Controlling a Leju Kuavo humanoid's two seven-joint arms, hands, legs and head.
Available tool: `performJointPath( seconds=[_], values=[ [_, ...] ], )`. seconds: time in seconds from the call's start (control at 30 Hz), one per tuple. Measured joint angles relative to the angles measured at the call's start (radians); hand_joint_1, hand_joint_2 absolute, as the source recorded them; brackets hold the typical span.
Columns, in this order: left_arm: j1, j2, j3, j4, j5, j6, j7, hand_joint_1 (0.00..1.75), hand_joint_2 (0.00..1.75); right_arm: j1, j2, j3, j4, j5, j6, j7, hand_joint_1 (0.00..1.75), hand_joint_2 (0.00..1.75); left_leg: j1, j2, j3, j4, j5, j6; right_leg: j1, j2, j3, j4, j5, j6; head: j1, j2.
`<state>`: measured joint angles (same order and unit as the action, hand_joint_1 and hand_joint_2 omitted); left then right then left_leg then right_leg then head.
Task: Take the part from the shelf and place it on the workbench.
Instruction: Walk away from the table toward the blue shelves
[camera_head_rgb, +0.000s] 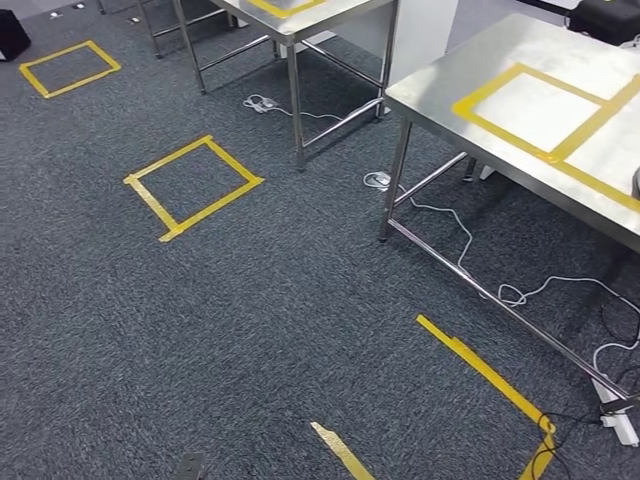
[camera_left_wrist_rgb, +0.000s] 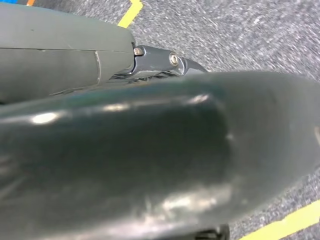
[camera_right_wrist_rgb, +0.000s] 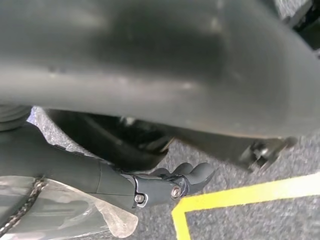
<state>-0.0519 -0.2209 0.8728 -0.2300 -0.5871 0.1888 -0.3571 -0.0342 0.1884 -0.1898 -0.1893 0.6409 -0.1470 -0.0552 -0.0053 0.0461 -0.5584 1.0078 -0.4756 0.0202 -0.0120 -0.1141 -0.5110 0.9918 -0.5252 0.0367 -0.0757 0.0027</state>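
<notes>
- Part (camera_right_wrist_rgb: 75, 216), in clear wrapping, is held under the thumb of the right robot hand (camera_right_wrist_rgb: 151, 187).
- Left robot hand (camera_left_wrist_rgb: 113, 57): I cannot tell how far open.
- Grey carpet (camera_head_rgb: 302, 330) carries a yellow tape square (camera_head_rgb: 192, 187).
- Steel table (camera_head_rgb: 483, 90) edge stands right; open floor lies left.

Robot test lab or light workshop. Dark grey speckled carpet floor (camera_head_rgb: 249, 330) with yellow tape squares (camera_head_rgb: 192, 187) marking positions. 2 bare stainless-steel workbenches on thin metal legs: the nearer steel workbench (camera_head_rgb: 445, 95) carries a yellow tape rectangle (camera_head_rgb: 537, 110) on its top; the second steel bench (camera_head_rgb: 302, 25) stands behind it. White loose cables (camera_head_rgb: 483, 270) trail on the carpet under the nearer workbench, with a white power strip (camera_head_rgb: 620, 420) beside its foot.
</notes>
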Motion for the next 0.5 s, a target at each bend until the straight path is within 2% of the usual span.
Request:
performJointPath(
  seconds=[0.03,0.1,0.13,0.17,0.2,0.23,0.27,0.3,0.33,0.37,0.4,0.43,0.47,0.5],
  values=[
    [0.001,0.000,0.000,0.000,0.000,0.000,0.000,0.00,0.00,0.000,0.000,0.000,0.000,0.000,0.000,-0.001,0.00,0.00,0.002,-0.011,-0.001,-0.003,0.003,0.007,-0.002,0.023,-0.009,0.019,-0.016,0.005,0.002,0.000],
    [-0.002,-0.001,0.000,0.000,-0.002,0.000,0.000,0.00,0.00,0.000,0.000,0.000,0.000,0.000,0.002,-0.002,0.00,0.00,0.004,-0.033,-0.003,-0.005,0.008,0.017,-0.005,0.083,-0.056,0.119,-0.074,0.009,0.006,0.000],
    [-0.003,-0.001,0.000,0.000,-0.003,-0.001,0.000,0.00,0.00,0.002,0.000,0.001,0.000,0.001,0.003,-0.002,0.00,0.00,0.003,-0.045,-0.005,-0.005,0.009,0.020,-0.005,0.101,-0.091,0.190,-0.106,0.009,0.007,0.000],
    [-0.003,-0.001,0.000,0.000,-0.005,-0.001,0.000,0.00,0.00,0.003,0.000,0.001,0.000,0.001,0.004,-0.002,0.00,0.00,0.001,-0.058,-0.006,-0.005,0.010,0.022,-0.004,0.108,-0.121,0.251,-0.126,0.009,0.006,0.000],
    [-0.003,-0.001,0.000,0.000,-0.007,-0.001,0.001,0.00,0.00,0.003,0.000,0.001,0.000,0.002,0.005,-0.002,0.00,0.00,0.000,-0.072,-0.007,-0.004,0.010,0.022,-0.003,0.111,-0.139,0.282,-0.128,0.008,0.006,0.000],
    [-0.002,-0.001,0.000,0.000,-0.008,-0.002,0.001,0.00,0.00,0.004,0.000,0.001,0.000,0.002,0.005,-0.002,0.00,0.00,-0.001,-0.086,-0.007,-0.004,0.010,0.023,-0.003,0.113,-0.139,0.274,-0.109,0.006,0.006,0.000],
    [-0.001,-0.001,0.000,0.000,-0.009,-0.002,0.002,0.00,0.00,0.004,0.000,0.001,0.000,0.003,0.005,-0.002,0.00,0.00,-0.001,-0.101,-0.006,-0.002,0.011,0.022,-0.003,0.118,-0.118,0.226,-0.073,0.003,0.006,0.000],
    [-0.001,-0.001,0.000,0.000,-0.009,-0.002,0.002,0.00,0.00,0.003,0.000,0.001,0.000,0.003,0.006,-0.002,0.00,0.00,-0.001,-0.115,-0.005,-0.001,0.010,0.022,-0.003,0.135,-0.087,0.156,-0.034,0.000,0.007,0.000],
    [-0.001,-0.001,0.000,0.000,-0.009,-0.002,0.003,0.00,0.00,0.004,0.000,0.001,0.001,0.004,0.006,-0.002,0.00,0.00,-0.002,-0.128,-0.007,0.003,0.010,0.019,-0.005,0.160,-0.056,0.089,-0.008,-0.002,0.006,0.000],
    [-0.003,-0.001,0.000,0.000,-0.009,-0.002,0.003,0.00,0.00,0.003,0.000,0.001,0.001,0.004,0.007,-0.002,0.00,0.00,-0.002,-0.140,-0.010,0.006,0.010,0.015,-0.007,0.183,-0.031,0.039,0.006,-0.005,0.006,0.000],
    [-0.003,-0.001,0.000,0.000,-0.010,-0.002,0.003,0.00,0.00,0.004,0.000,0.001,0.002,0.005,0.007,-0.002,0.00,0.00,-0.001,-0.151,-0.015,0.008,0.011,0.009,-0.007,0.200,-0.018,0.014,0.008,-0.007,0.006,0.000],
    [-0.003,-0.002,0.000,0.000,-0.010,-0.002,0.003,0.00,0.00,0.004,0.000,0.001,0.002,0.005,0.007,-0.002,0.00,0.00,0.001,-0.162,-0.020,0.009,0.014,0.002,-0.006,0.203,-0.013,0.009,0.004,-0.009,0.005,0.000],
    [-0.003,-0.002,0.000,0.000,-0.010,-0.002,0.003,0.00,0.00,0.003,0.000,0.001,0.002,0.005,0.007,-0.002,0.00,0.00,0.004,-0.174,-0.024,0.008,0.017,-0.005,-0.005,0.192,-0.010,0.006,0.006,-0.013,0.005,0.000],
    [-0.001,-0.001,0.000,0.000,-0.012,-0.001,0.005,0.00,0.00,0.003,0.000,0.001,0.002,0.004,0.007,-0.003,0.00,0.00,0.006,-0.175,-0.027,0.011,0.016,-0.010,-0.005,0.179,-0.008,0.003,0.008,-0.018,0.005,0.000]
  ],
)
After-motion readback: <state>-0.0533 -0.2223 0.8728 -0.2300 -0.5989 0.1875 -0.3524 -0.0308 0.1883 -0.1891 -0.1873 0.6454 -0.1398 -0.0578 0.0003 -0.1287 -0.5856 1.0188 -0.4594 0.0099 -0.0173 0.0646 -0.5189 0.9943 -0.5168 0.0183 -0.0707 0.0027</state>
